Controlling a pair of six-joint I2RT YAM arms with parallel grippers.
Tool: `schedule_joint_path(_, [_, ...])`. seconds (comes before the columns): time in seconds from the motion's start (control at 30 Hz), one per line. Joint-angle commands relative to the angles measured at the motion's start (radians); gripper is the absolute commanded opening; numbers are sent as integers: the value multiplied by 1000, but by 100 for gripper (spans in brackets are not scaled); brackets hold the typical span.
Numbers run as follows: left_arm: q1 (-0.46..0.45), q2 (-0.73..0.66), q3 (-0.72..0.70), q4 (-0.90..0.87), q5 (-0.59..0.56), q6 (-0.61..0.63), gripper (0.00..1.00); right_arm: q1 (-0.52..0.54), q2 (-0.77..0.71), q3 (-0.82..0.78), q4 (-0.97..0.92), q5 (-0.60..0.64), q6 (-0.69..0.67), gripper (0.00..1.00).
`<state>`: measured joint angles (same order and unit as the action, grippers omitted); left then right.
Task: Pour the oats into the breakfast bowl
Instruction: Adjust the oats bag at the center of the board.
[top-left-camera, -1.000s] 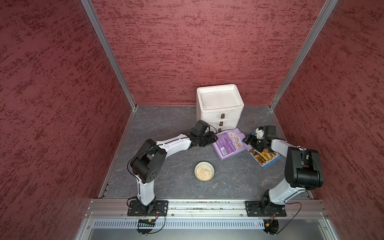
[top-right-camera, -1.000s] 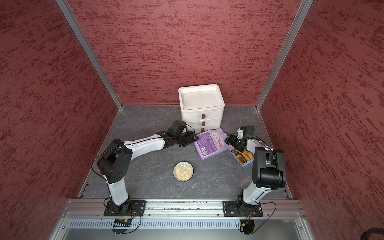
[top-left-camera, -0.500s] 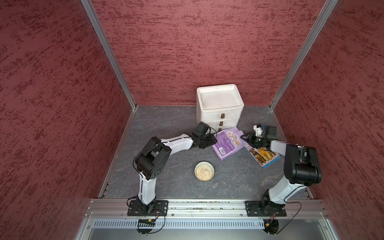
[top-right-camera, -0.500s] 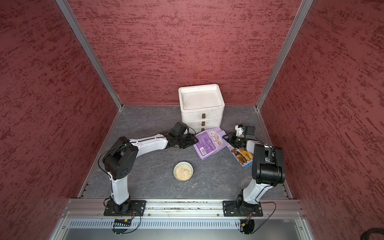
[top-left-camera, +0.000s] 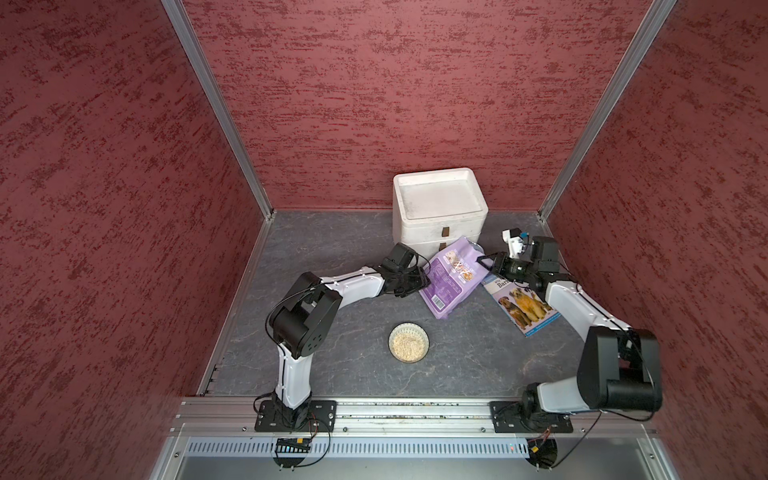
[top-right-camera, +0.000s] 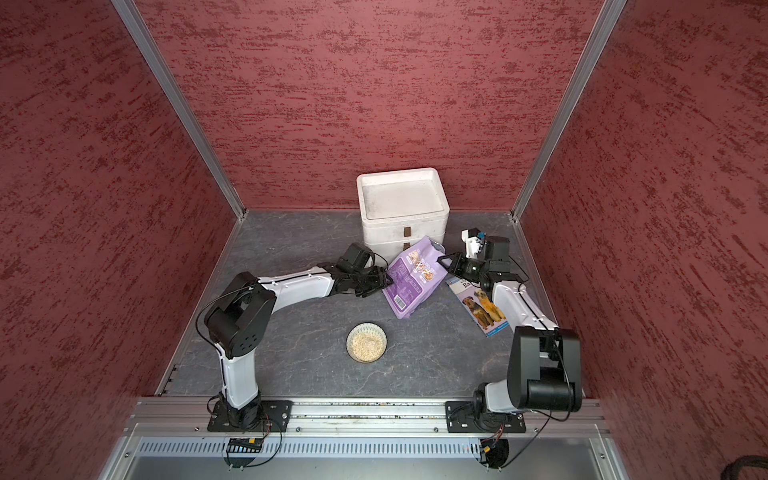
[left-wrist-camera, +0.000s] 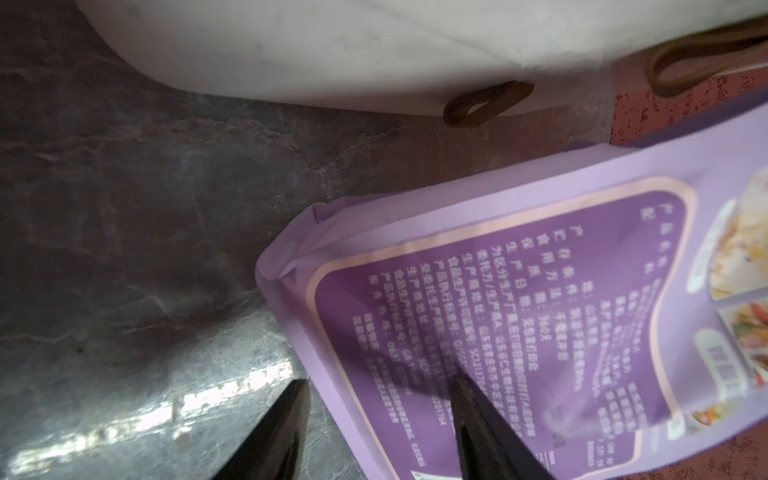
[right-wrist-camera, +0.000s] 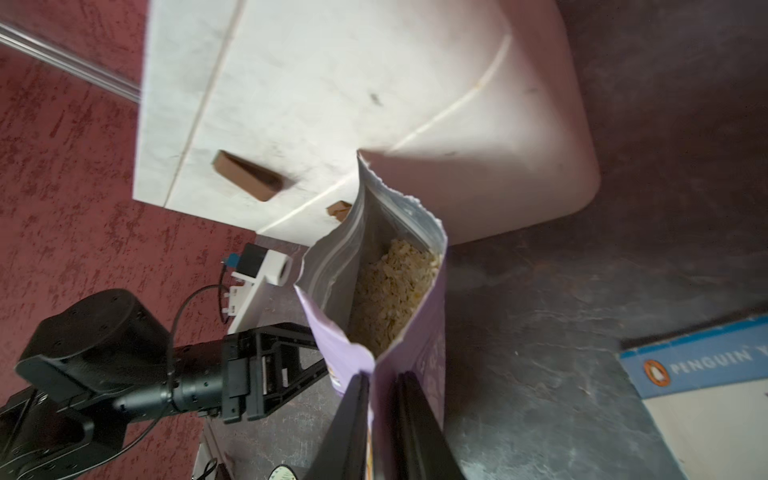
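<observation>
Flat lavender plastic pouch (top-left-camera: 451, 280) of pale oats (right-wrist-camera: 395, 291) slants on the grey counter (top-left-camera: 332, 249), mouth toward the white foam box (top-left-camera: 419, 232), base toward the small lattice bowl (top-left-camera: 409, 329); right fingers (right-wrist-camera: 353, 424) pinch its mouth edge, left fingers (left-wrist-camera: 473, 424) gape astride its side.

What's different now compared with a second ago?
The right gripper closed on the open top edge of the oats pouch and raised that end, which now shows in front of the white drawer box. The left gripper stays open at the pouch's opposite side. The bowl and the dog book have not moved.
</observation>
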<state>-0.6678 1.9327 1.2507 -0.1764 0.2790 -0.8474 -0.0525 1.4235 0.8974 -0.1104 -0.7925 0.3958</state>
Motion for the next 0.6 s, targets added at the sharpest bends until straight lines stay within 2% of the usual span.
schedule_joint_path(0.0, [-3,11,-24,38,-4,9,58,63,-17,64,-80,-13,-74,16])
schedule_joint_path(0.13, [-1,-3,-52,51,-9,2,58,163,-17,154,-225,59,-183,20])
schedule_joint_path(0.3, [-1,-12,-69,64,-10,-5,58,210,7,226,-343,99,-265,34])
schedule_joint_path(0.57, [-1,-19,-79,76,-8,-10,58,284,95,346,-460,188,-378,40])
